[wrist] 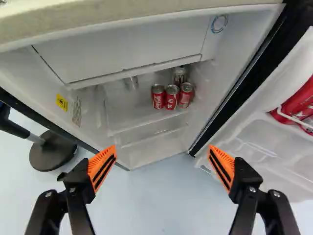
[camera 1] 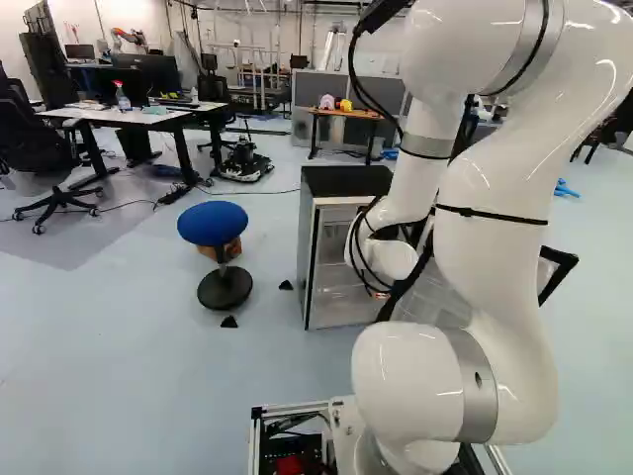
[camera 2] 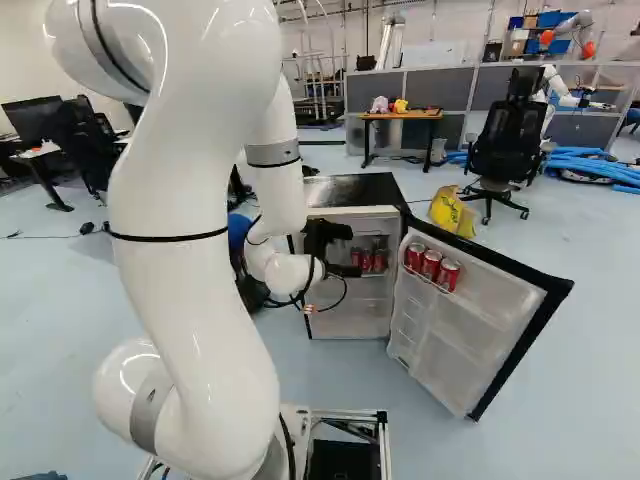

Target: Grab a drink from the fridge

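Observation:
In the right base view my gripper (camera 2: 350, 252) is at the front of the open fridge (camera 2: 352, 190). Seen from the wrist, the gripper (wrist: 162, 149) has its orange-padded fingers wide apart, nothing between them. Ahead of it, three red cans (wrist: 171, 97) stand upright side by side on the fridge's upper shelf, with a paler can (wrist: 179, 74) behind them. More red cans (camera 2: 431, 265) sit in the rack of the opened door (camera 2: 460, 335). In the left base view the arm covers the gripper and much of the fridge (camera 1: 341, 180).
A blue stool (camera 1: 213, 224) stands left of the fridge. The door swings out to the fridge's right, its dark edge (camera 2: 520, 345) reaching toward the base. Farther back are a yellow bag (camera 2: 452, 212), a black office chair (camera 2: 498, 150) and an orange-topped table (camera 2: 400, 115); another robot stands beyond.

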Robot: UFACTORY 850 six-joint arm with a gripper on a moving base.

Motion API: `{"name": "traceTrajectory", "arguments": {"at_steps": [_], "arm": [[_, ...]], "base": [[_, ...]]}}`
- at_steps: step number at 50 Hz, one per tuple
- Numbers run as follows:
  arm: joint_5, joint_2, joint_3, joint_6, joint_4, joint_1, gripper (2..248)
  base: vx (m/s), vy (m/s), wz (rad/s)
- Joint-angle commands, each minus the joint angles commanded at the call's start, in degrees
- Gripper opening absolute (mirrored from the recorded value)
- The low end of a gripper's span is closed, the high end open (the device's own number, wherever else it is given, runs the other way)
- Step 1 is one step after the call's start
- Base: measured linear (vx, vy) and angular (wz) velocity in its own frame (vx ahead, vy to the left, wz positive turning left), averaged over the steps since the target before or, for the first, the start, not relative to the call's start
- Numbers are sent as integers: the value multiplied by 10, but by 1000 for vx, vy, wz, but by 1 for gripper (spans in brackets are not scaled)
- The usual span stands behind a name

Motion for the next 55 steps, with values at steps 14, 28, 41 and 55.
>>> {"name": "traceTrajectory", "arguments": {"at_steps": [14,28,41,55], "arm": [[-5,-40,-25,0,-12,-3,247],[1,-78,-50,0,-12,-8,247],[23,-112,-73,0,-12,-12,247],[50,-148,-98,0,-12,-16,247]], "base": [[0,0,0],[0,0,0],[0,0,0],[0,0,0]]}}
